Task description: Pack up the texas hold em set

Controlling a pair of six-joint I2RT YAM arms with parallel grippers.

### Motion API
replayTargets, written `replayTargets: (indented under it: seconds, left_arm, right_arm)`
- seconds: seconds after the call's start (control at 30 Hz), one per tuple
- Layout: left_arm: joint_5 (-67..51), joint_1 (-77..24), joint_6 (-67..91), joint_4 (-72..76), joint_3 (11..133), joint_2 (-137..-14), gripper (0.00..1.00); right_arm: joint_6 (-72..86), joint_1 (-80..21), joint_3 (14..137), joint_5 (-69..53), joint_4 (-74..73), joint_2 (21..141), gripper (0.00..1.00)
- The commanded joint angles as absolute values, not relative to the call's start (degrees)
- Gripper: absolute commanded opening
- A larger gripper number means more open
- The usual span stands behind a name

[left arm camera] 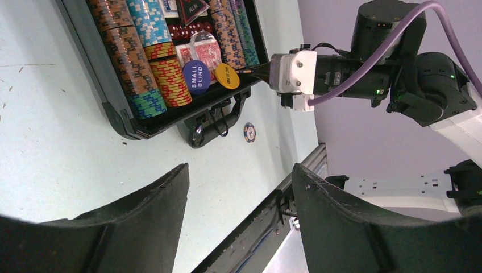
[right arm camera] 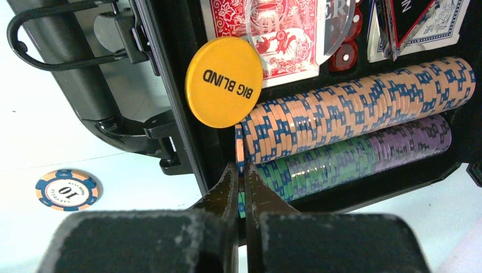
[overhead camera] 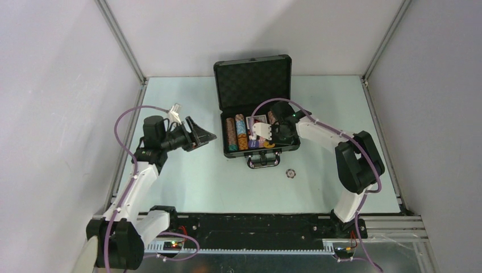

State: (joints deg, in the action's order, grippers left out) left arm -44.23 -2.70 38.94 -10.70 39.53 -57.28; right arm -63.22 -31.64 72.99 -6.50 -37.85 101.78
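Observation:
The black briefcase (overhead camera: 253, 77) lies open at mid-table, lid propped up, with rows of striped poker chips (right arm camera: 364, 102) in it. A red card deck (right arm camera: 273, 45), a blue deck (right arm camera: 432, 25), a clear disc (right arm camera: 301, 28), a yellow BIG BLIND disc (right arm camera: 224, 81) and a blue SMALL BLIND disc (left arm camera: 196, 77) also lie inside. My right gripper (right arm camera: 240, 168) is shut on one orange-and-blue chip (right arm camera: 240, 145), held on edge at the near end of the orange row. My left gripper (left arm camera: 239, 170) hangs open and empty left of the case.
One loose orange-and-blue chip (overhead camera: 291, 173) lies flat on the table just in front of the case, right of its handle (overhead camera: 262, 162). White walls with metal rails enclose the table on three sides.

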Motion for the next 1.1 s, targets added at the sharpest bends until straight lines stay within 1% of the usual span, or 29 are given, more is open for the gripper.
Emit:
replayTargets:
  seconds: [0.0,0.17,0.27,0.37,0.77,0.87,0.93,1.0,1.07]
  left_arm:
    - [-45.68,-2.02,37.88,-10.10,39.64,-56.99,0.71]
    - [-45.76,-1.93,37.88,-10.04,39.64,-57.00,0.71]
    - [-45.73,-1.93,37.88,-10.04,39.62,-57.04,0.71]
    - [-45.77,-1.85,37.88,-10.03,39.62,-57.13,0.71]
    - [-45.73,-1.84,37.91,-10.03,39.66,-57.17,0.71]
    - [-45.78,-1.85,37.89,-10.07,39.60,-57.13,0.71]
    - [-45.66,-1.80,37.88,-10.03,39.63,-57.05,0.71]
    - [-45.64,-1.77,37.88,-10.09,39.59,-56.97,0.71]
    - [-45.66,-1.74,37.96,-10.03,39.60,-57.04,0.71]
  right_arm:
    - [-62.76,-32.06,74.15,-5.78,-29.91,102.34,0.05]
    - [-62.51,-32.08,74.18,-5.91,-30.83,102.54,0.27]
    - [-62.78,-31.91,74.22,-6.10,-32.17,102.50,0.33]
    - [-62.80,-31.68,74.22,-6.26,-32.95,102.37,0.34]
    - [-60.75,-31.21,74.16,-8.37,-35.57,97.93,0.33]
    - [-57.25,-30.72,74.04,-11.27,-36.53,93.71,0.33]
    - [-53.25,-29.58,71.68,-18.60,-35.46,89.16,0.33]
    - [-46.86,-28.93,67.17,-20.62,-27.80,83.75,0.39]
    - [-40.01,-28.80,62.44,-20.97,-22.14,78.57,0.40]
